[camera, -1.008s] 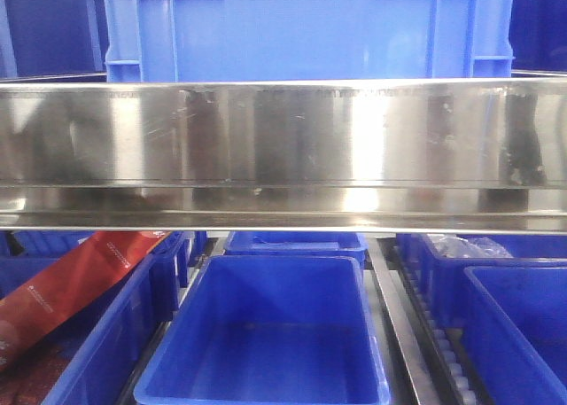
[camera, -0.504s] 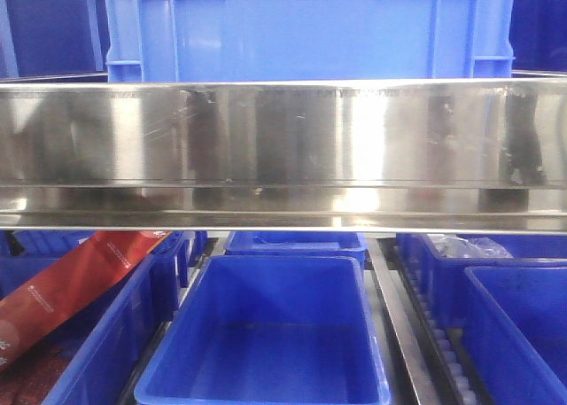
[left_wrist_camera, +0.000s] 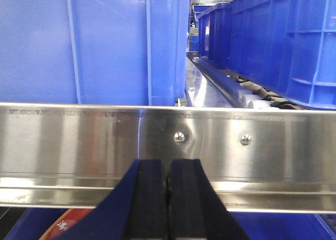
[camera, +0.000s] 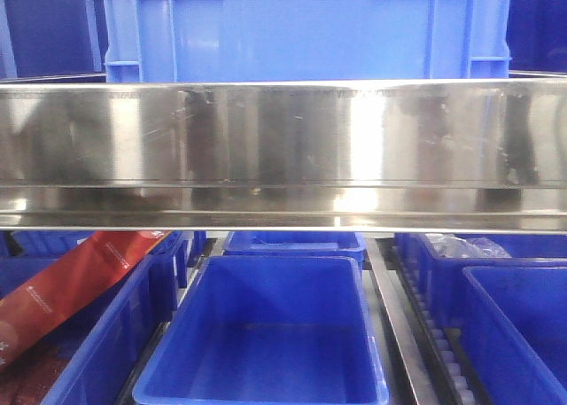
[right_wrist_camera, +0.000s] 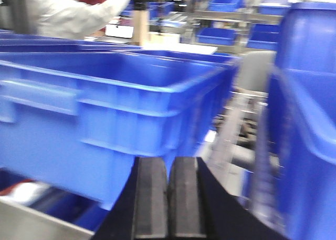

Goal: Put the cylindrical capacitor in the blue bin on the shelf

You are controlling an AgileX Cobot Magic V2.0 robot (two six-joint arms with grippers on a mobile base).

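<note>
1. The cylindrical capacitor cannot be seen in any view: it lies in none of the visible bins and sits in neither claw, so where it is cannot be told
2. The left claw [left_wrist_camera: 168, 185] is clenched, its two dark pads pressed flat together with nothing between them, and it hangs just in front of the shelf [left_wrist_camera: 79, 140], level with the shiny front rail
3. The right claw [right_wrist_camera: 168, 198] is likewise clenched on nothing; it points across a large blue crate [right_wrist_camera: 115, 108] toward the gap beside a second one, and its view is blurred
4. Judging from this, the placing is either finished with the part out of sight or not yet begun; the pictures do not settle which
5. The open blue bin [camera: 266, 334] under the rail in the front view shows a bare floor, so no capacitor rests there
6. Count in the front view: one steel rail, one big blue crate [camera: 301, 28] standing on top of it, and below it five or so bins, some cut off by the frame edge
7. One red packet [camera: 71, 285] leans in the lower left bin, one clear plastic bag [camera: 461, 245] lies in the right rear bin
8. One person in white [right_wrist_camera: 68, 14] stands far off in the right wrist view
</note>
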